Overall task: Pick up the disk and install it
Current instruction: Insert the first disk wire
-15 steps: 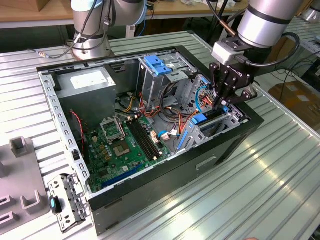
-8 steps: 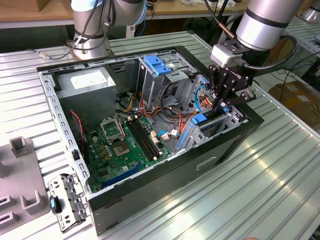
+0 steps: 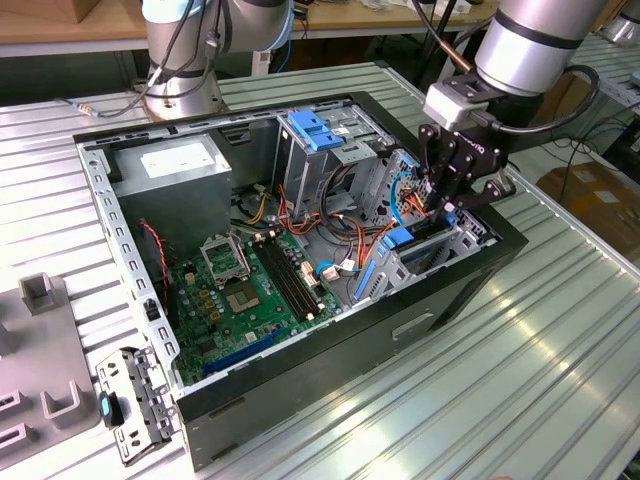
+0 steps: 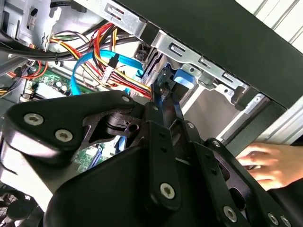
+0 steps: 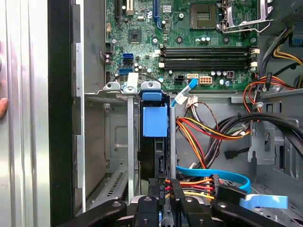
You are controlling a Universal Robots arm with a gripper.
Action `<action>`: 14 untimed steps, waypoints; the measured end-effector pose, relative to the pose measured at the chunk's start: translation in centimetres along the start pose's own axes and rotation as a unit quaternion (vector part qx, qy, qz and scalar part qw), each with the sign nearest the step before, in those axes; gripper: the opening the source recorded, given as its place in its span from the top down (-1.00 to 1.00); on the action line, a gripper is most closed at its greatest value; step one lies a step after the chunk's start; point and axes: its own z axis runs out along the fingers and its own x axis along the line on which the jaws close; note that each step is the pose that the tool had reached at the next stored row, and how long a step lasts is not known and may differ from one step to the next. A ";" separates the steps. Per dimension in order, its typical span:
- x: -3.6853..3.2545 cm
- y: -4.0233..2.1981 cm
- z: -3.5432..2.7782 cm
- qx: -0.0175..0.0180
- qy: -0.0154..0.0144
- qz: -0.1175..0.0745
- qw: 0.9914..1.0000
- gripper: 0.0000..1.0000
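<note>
Gripper (image 3: 452, 200) is closing on the disk (image 5: 155, 142) on edge in the bay at the case (image 3: 330, 370) front corner; cables (image 5: 208, 130) just beside may snag; tilt could jam its rails.

No legible text anywhere. White rectangular sticker (image 3: 178, 160) on the grey metal power supply box (image 3: 168, 186) carries print, unreadable in the exterior view. Light lettering on the black gripper body (image 3: 468, 147) too small to make out. Green motherboard (image 5: 189, 42) in the first wrist view has white silkscreen marks and chip print, none resolvable. Blue plastic tab (image 5: 155, 121) in the drive bay is plain, no marking.
</note>
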 end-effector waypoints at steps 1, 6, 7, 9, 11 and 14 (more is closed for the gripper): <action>0.00 0.00 0.01 0.000 0.000 0.000 1.000 0.51; 0.00 0.00 -0.01 0.000 0.000 0.000 1.000 0.79; 0.00 0.00 -0.01 0.000 0.000 0.000 1.000 0.79; 0.00 0.00 -0.01 0.000 0.001 0.000 1.000 0.79; 0.00 0.00 -0.01 0.000 0.001 0.000 1.000 0.79; 0.00 0.00 -0.01 0.000 0.001 0.000 1.000 0.79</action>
